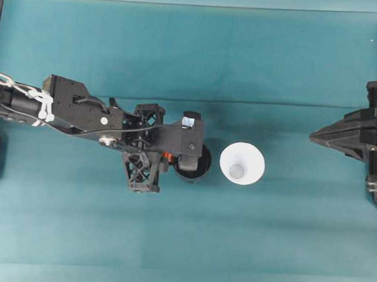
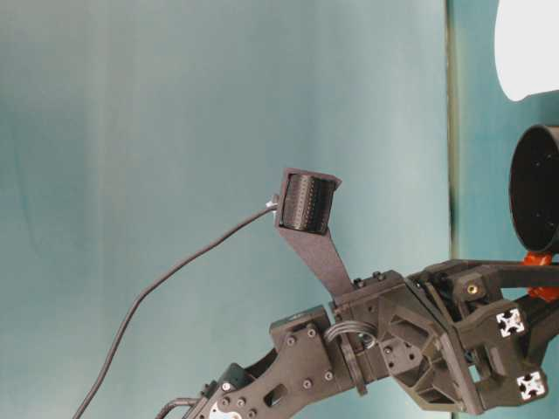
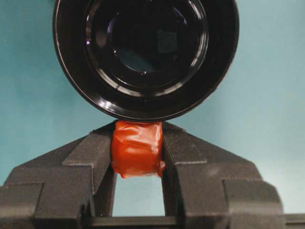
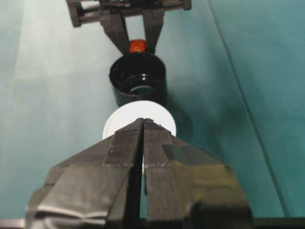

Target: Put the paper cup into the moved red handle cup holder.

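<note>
Teal cloth covers the tabletop [image 1: 107, 238], with the task's things near its middle. The red handle cup holder [image 1: 196, 168] stands upright, mouth open and nothing inside it, as the left wrist view confirms. The left gripper [image 3: 138, 152] is pinching the holder's red handle tab between its fingers. The paper cup [image 1: 242, 163] stands upright just beside the holder, on the side away from the handle; whether the two touch cannot be told. The right gripper [image 1: 316, 136] sits well apart from the cup, jaws pressed together and holding nothing.

Assessment: the holder appears positioned and steadied. Outstanding: the cup is not yet grasped, lifted or seated in the holder. Task judged at an early-to-middle stage.
</note>
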You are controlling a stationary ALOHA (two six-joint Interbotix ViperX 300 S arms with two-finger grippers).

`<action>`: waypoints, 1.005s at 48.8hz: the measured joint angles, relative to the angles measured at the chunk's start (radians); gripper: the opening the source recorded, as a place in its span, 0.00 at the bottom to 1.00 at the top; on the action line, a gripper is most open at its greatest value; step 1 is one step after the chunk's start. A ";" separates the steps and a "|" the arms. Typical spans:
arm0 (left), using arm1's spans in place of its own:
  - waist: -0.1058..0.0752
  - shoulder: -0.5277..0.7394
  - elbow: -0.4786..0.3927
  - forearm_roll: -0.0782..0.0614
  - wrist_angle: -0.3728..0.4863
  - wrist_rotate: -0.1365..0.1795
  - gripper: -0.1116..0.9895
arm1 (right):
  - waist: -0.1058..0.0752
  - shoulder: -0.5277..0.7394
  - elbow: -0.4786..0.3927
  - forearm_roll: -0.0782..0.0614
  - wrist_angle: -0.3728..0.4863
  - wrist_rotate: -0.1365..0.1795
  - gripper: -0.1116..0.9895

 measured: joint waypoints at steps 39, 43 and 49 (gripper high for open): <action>0.000 -0.038 0.034 0.002 0.009 0.002 0.98 | 0.002 0.000 0.000 -0.002 0.000 0.000 0.01; 0.002 -0.091 0.049 0.002 0.026 0.003 0.98 | 0.000 0.000 0.000 -0.002 0.000 0.000 0.01; 0.003 -0.209 0.092 0.002 0.038 0.003 0.98 | 0.000 0.000 0.002 -0.002 0.000 0.000 0.01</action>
